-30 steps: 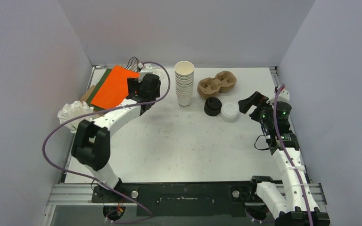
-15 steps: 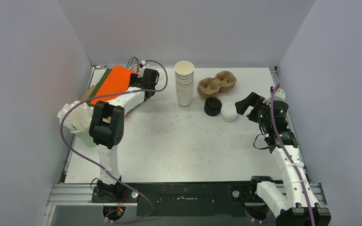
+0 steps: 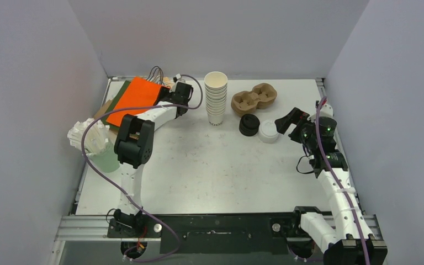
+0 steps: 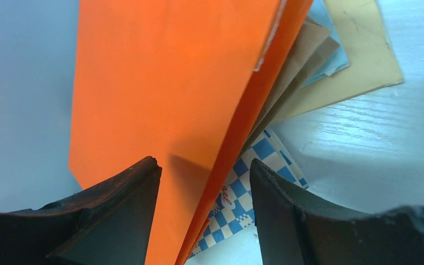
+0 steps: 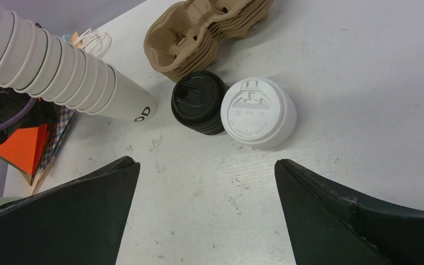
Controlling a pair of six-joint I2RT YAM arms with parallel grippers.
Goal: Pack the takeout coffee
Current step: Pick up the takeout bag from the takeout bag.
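Takeout coffee likely needs bagging: left claw, half-narrowed, straddles the orange bag unclamped; right claw gapes wide, lids just ahead.

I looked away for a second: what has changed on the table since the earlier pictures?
The left gripper reached farther back over the orange paper bag, its elbow swinging inward, and its jaws narrowed around the bag's edge; a grip cannot be confirmed. The open right gripper edged left toward the white plastic lid. The black lid, white cup stack and brown cardboard carriers stayed.
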